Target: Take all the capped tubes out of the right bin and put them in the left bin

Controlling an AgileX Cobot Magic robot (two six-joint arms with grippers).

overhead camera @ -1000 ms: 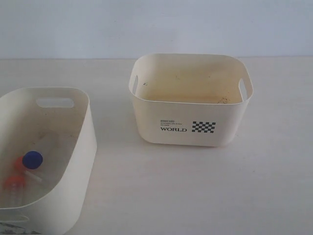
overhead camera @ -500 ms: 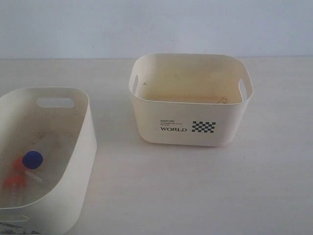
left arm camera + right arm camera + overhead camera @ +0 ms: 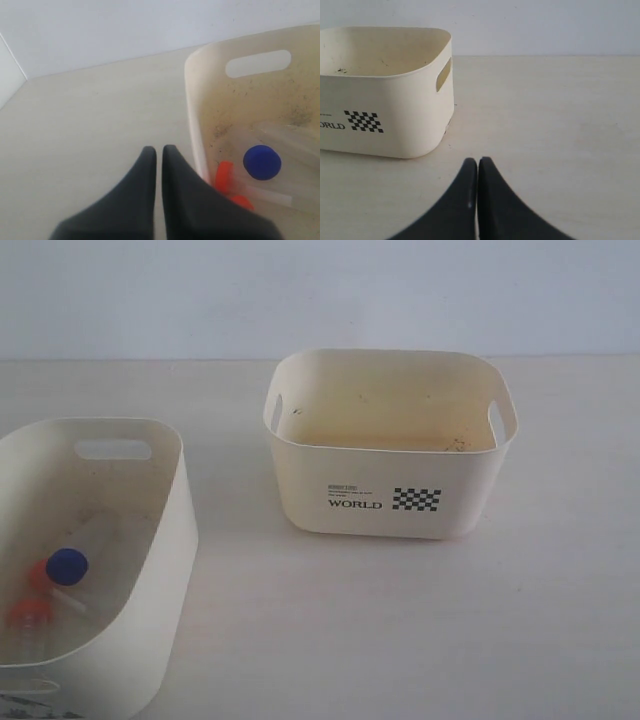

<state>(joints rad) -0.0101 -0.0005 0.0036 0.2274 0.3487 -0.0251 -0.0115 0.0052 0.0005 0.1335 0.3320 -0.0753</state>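
Observation:
The left bin point(image 3: 170, 540) point(image 3: 192, 115) holds the capped tubes: a blue-capped one point(image 3: 67, 566) point(image 3: 262, 162) and orange-red-capped ones point(image 3: 30, 612) point(image 3: 224, 179) lying on its scuffed floor. The right bin point(image 3: 390, 495) point(image 3: 420, 125), printed "WORLD" with a checkered patch, shows no tubes inside as far as I can see. My left gripper point(image 3: 159, 150) is shut with nothing in it, hovering over the table just outside the left bin's wall. My right gripper point(image 3: 478, 161) is shut and empty, over the table beside the right bin. Neither gripper appears in the exterior view.
Pale wooden tabletop point(image 3: 420, 620) stretches around both bins, with a white wall point(image 3: 320, 290) behind. A gap of table lies between the two bins.

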